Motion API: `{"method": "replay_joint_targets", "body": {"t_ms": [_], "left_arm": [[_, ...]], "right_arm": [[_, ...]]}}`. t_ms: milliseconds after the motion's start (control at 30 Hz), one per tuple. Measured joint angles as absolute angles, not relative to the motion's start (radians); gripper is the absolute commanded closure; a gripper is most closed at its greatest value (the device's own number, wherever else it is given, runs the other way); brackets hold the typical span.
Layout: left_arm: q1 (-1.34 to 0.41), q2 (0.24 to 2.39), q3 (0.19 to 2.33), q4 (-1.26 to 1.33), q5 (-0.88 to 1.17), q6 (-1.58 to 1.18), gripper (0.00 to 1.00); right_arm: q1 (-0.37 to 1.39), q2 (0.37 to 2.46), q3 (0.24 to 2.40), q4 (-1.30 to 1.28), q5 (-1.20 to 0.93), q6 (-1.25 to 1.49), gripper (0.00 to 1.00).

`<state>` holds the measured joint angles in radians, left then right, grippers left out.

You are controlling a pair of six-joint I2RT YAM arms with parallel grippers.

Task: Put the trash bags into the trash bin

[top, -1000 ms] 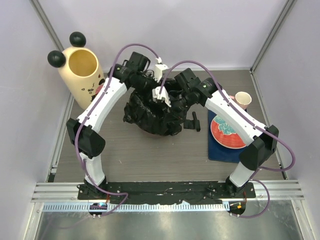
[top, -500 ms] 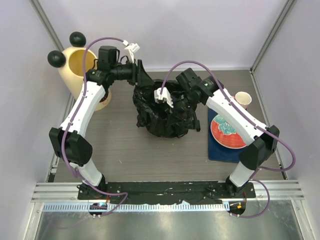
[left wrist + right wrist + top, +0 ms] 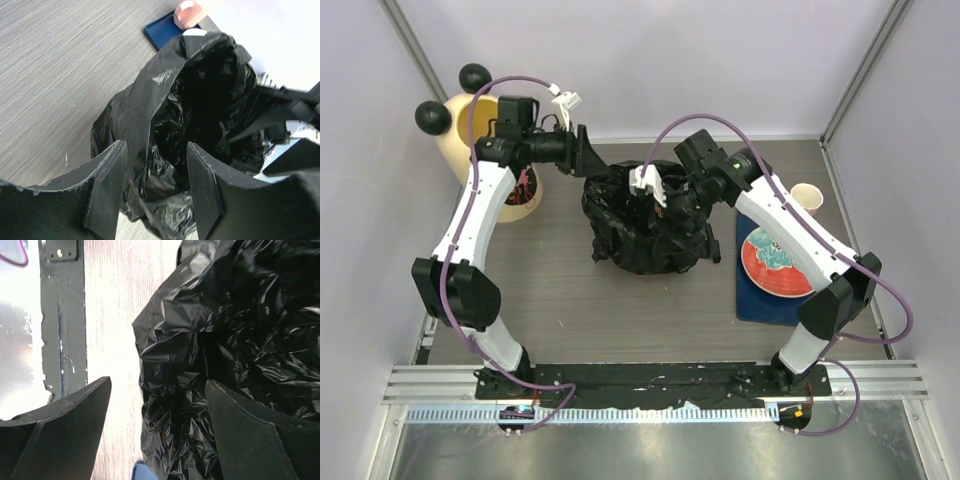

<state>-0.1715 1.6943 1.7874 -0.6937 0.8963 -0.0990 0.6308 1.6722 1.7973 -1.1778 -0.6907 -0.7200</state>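
Now the right gripper [image 3: 665, 195] has released, its jaws wide and empty. The left gripper [image 3: 582, 150] is half open, holding nothing. The trash bags [image 3: 640, 230] lie mid-frame, not in the trash bin [image 3: 458, 125], upper left, and need a new grasp.

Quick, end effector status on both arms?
Left end effector: open, a fold of the trash bag in the gap, not clamped.
Right end effector: open, holding nothing.

Overhead; wrists close on trash bags [image 3: 630, 245]

Robot lab cell, white panel walls [image 3: 700, 60], aluminium frame posts [image 3: 863, 68], mounting rail [image 3: 890, 380]
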Motion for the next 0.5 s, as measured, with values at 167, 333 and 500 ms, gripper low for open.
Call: {"method": "replay_joint_targets", "body": {"t_ms": [167, 333, 500], "left_arm": [[-0.12, 1.694, 1.794, -0.83, 0.974, 0.096, 0.43], [-0.094, 1.685, 1.8, -1.051, 0.992, 0.386, 0.48], [-0.097, 1.643, 1.722, -1.078, 1.0, 0.479, 0.63]], "right_arm": [[0.606, 1.641, 1.84, -1.109, -0.711, -0.627, 0.16], [0.463, 1.547, 1.848, -0.97, -0.757, -0.46, 0.25], [0.263, 1.496, 1.822, -0.828, -0.769, -0.298, 0.47]]}}
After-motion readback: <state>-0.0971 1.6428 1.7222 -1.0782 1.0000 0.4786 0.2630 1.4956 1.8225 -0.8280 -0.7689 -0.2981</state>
